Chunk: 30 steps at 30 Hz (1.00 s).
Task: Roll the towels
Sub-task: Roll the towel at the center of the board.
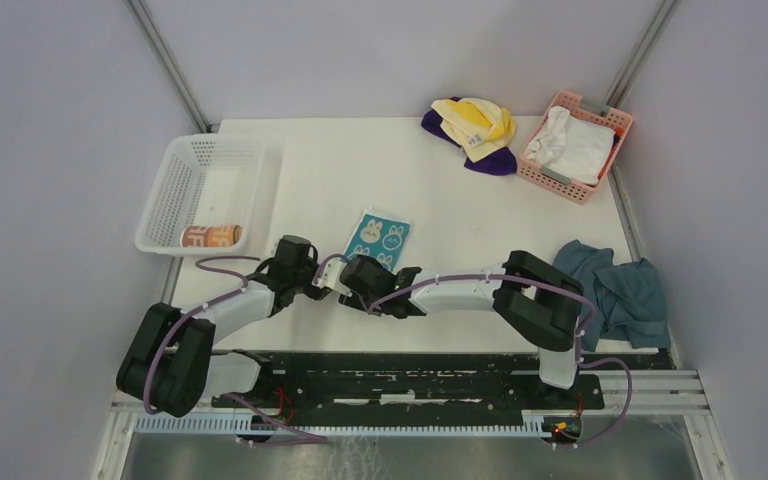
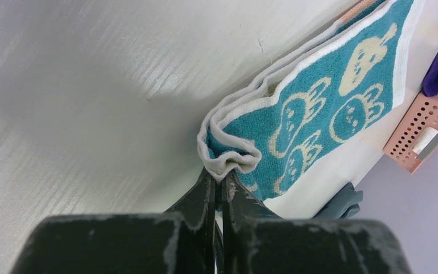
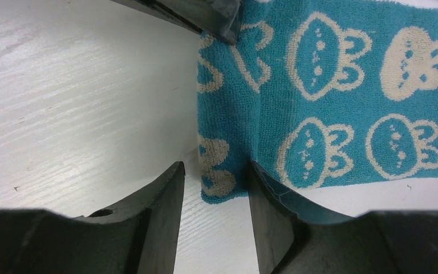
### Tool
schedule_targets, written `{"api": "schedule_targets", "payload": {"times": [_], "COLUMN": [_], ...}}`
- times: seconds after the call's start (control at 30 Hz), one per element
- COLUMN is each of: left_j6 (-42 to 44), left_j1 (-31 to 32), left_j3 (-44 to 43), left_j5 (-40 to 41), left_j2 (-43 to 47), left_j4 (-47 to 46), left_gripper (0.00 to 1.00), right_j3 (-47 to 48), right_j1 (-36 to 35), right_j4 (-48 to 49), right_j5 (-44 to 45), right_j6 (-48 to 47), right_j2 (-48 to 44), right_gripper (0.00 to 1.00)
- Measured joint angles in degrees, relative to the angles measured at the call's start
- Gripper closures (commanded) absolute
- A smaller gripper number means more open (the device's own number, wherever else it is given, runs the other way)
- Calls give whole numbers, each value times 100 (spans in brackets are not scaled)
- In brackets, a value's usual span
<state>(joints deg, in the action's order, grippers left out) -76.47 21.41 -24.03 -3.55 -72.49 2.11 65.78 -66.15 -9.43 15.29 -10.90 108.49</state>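
One white table (image 1: 320, 170) is bearing the teal towel (image 1: 380, 238) near its middle. The left gripper (image 2: 220, 180) is clamping tight on the towel's folded near edge; the right gripper (image 3: 215, 171) is straddling the neighbouring corner, jaws parted. Both should be curling that edge over evenly.

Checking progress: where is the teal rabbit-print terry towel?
Top view: the teal rabbit-print terry towel lies mid-table, its near edge pinched in the left claw.

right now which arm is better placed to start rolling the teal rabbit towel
Left: the left gripper pinches a folded edge of the teal rabbit towel; the right gripper is open, gripping nothing.
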Motion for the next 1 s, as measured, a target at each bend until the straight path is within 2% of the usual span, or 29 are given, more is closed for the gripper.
{"api": "schedule_targets", "payload": {"times": [0.13, 0.27, 0.47, 0.53, 0.6, 0.7, 0.83, 1.0], "left_j6": [0, 0, 2, 2, 2, 2, 4, 9], "left_j1": [11, 11, 11, 11, 11, 22, 15, -7], "left_j3": [-2, -2, -2, -2, 4, 98, 389, 586], "left_j5": [4, 28, 37, 46, 52, 52, 221, 426], "left_j2": [0, 0, 2, 39, 160, 520, 1187, 1947], "left_j4": [24, 55, 50, 50, 42, -74, -192, -269], "left_gripper": [97, 97, 97, 97, 92, 74, 58, 44], "right_j3": [177, 341, 330, 313, 267, 170, 114, 114], "right_j1": [15, 90, 240, 315, 426, 717, 1248, 1779], "right_j4": [-111, -162, -157, -140, -101, -24, -31, -302], "right_j5": [24, -17, -275, -461, -756, -1451, -2745, -4129], "right_j6": [-13, 7, 111, 168, 234, 380, 682, 1108], "right_j2": [153, 286, 299, 291, 238, 138, 96, 136], "right_gripper": [49, 56, 80, 85, 87, 94, 98, 99]}}
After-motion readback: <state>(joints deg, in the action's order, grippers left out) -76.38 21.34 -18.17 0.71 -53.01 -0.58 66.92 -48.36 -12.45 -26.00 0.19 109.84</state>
